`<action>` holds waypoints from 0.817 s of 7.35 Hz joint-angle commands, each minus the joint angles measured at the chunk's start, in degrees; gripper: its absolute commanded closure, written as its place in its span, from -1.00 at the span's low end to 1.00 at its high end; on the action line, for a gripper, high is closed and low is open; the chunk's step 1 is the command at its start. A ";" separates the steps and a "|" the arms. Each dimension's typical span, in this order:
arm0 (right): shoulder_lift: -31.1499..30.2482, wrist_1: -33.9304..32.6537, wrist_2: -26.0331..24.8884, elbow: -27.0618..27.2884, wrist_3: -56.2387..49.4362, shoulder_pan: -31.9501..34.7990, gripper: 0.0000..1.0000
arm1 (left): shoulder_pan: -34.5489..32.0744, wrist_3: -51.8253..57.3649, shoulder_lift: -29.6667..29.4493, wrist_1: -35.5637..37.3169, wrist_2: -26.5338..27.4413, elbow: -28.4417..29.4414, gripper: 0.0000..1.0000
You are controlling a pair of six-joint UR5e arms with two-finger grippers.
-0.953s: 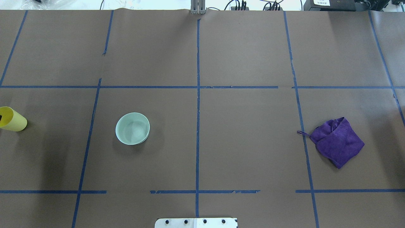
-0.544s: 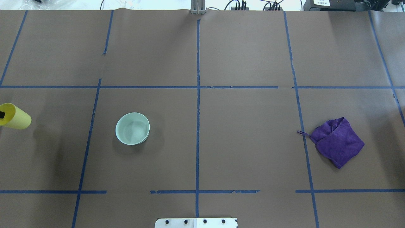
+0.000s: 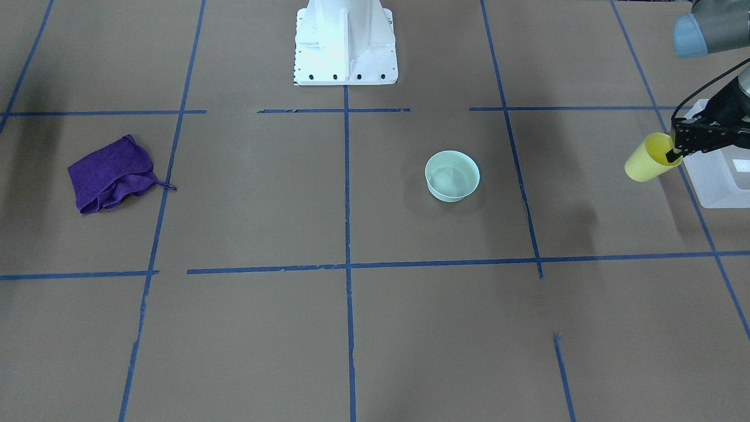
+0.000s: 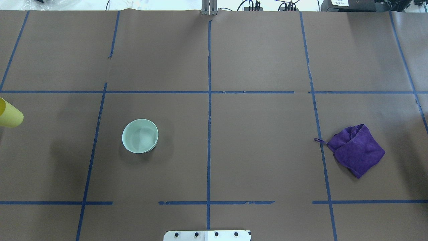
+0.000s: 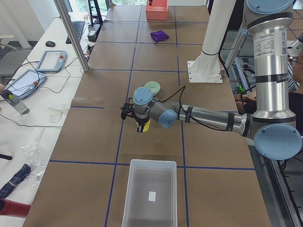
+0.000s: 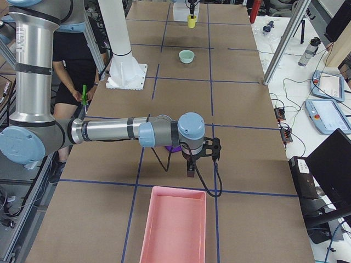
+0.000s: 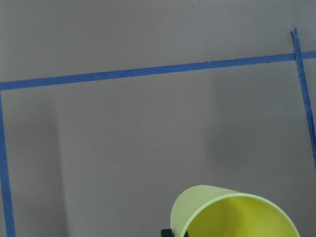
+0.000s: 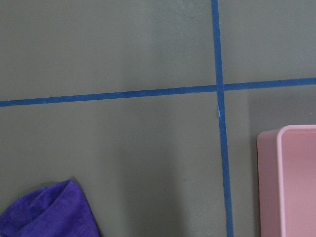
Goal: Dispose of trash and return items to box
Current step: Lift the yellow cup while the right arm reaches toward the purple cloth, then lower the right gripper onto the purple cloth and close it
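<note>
Near the frosted plastic box [image 5: 137, 208], its white label [image 5: 152, 195] unreadable, my left gripper [image 3: 672, 155] pinches the rim of a smooth yellow cup [image 3: 644, 167].

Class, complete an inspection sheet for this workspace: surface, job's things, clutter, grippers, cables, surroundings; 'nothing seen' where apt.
Surface: brown paper-covered table with a blue tape grid.
Job's things: yellow cup lifted, tilted, outside the box; mint bowl upright on the table.
Clutter: crumpled purple cloth; pink tray at the table's end.
Grippers: left gripper holds the yellow cup by its rim; right gripper hangs near the purple cloth, empty, open or closed unclear.
Cables: black cables at the far edge.
Surroundings: white side table with tablets.
</note>
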 commanded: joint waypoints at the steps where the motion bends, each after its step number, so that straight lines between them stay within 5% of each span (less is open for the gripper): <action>1: -0.01 11.93 -1.79 -0.04 16.15 -7.83 -1.00 | -6.40 9.62 -3.80 9.11 0.45 -0.48 1.00; 6: 5.85 17.44 -13.45 -0.21 32.86 -29.00 -1.00 | -13.43 19.20 -4.25 11.23 1.07 -0.13 1.00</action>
